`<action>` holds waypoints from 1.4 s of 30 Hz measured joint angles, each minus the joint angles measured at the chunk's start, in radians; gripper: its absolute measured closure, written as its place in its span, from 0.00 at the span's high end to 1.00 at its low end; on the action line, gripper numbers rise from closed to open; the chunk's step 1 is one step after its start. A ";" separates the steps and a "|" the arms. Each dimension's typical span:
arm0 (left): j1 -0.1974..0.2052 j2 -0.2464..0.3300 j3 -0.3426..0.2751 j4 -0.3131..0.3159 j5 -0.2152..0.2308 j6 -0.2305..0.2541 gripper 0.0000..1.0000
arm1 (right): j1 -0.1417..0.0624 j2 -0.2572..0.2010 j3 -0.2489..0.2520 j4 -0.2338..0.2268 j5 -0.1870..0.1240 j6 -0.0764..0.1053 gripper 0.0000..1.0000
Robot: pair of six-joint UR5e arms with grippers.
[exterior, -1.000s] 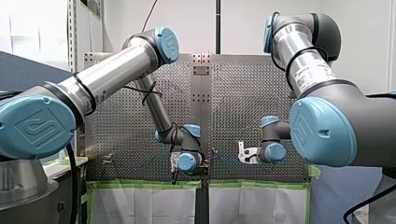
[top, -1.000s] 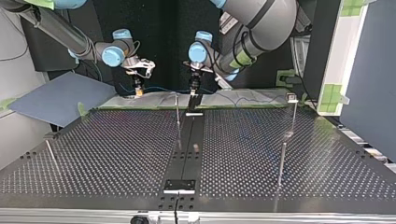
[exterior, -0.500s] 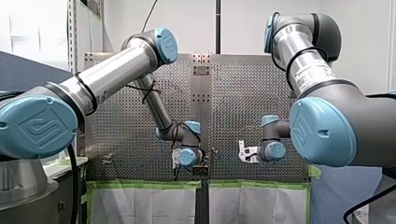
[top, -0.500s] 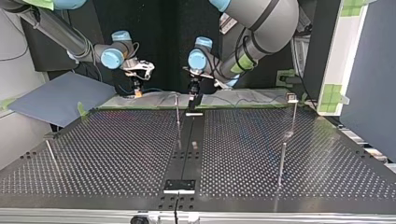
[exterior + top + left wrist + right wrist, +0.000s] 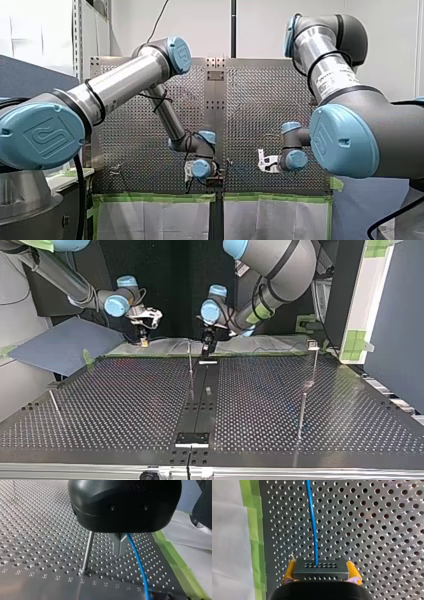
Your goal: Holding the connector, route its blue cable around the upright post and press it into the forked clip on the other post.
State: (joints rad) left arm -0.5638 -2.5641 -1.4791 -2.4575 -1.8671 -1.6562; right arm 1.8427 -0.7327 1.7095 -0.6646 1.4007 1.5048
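My right gripper (image 5: 320, 570) is shut on a dark grey connector (image 5: 321, 568), with a yellow pad on each side of it. The blue cable (image 5: 312, 520) leaves the connector and runs ahead over the perforated plate. My left gripper (image 5: 119, 552) is black, and its metal fingers (image 5: 116, 545) are shut just above the plate. The blue cable (image 5: 137, 562) passes close beside them; I cannot tell whether it touches. A thin upright post (image 5: 87, 551) stands right next to those fingers. In the top view, my right gripper (image 5: 144, 340) is left of this post (image 5: 190, 360) and my left gripper (image 5: 206, 347) right of it.
A taller post with a forked clip (image 5: 312, 345) stands at the top view's right, a plain post (image 5: 301, 415) nearer the camera, and another post (image 5: 55, 407) at the left. Green tape (image 5: 253, 522) and white cloth (image 5: 227, 542) border the table edge by the arms.
My left wrist has shifted slightly beside the post. My right gripper has shifted slightly toward the top view's left with the connector.
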 joint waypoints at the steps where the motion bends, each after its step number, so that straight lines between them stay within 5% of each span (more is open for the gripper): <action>1: 0.001 -0.001 0.009 -0.008 0.000 0.000 0.00 | -0.002 0.000 -0.002 0.003 0.000 0.000 0.00; 25: 0.071 -0.001 0.072 -0.085 0.058 -0.024 0.00 | -0.048 0.001 -0.065 0.028 -0.013 -0.001 0.00; 32: 0.082 -0.001 0.109 -0.142 0.022 -0.030 0.00 | -0.056 0.003 -0.076 0.023 -0.013 -0.001 0.00; 37: 0.084 -0.001 0.115 -0.186 -0.006 -0.027 0.00 | -0.062 0.004 -0.083 0.017 0.016 -0.007 0.00; 42: 0.087 -0.001 0.116 -0.200 -0.007 -0.034 0.00 | -0.067 0.005 -0.092 0.017 0.067 -0.031 0.00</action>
State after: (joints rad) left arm -0.4769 -2.5653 -1.3636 -2.6576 -1.8737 -1.6904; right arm 1.7756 -0.7275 1.6175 -0.6479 1.4672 1.4736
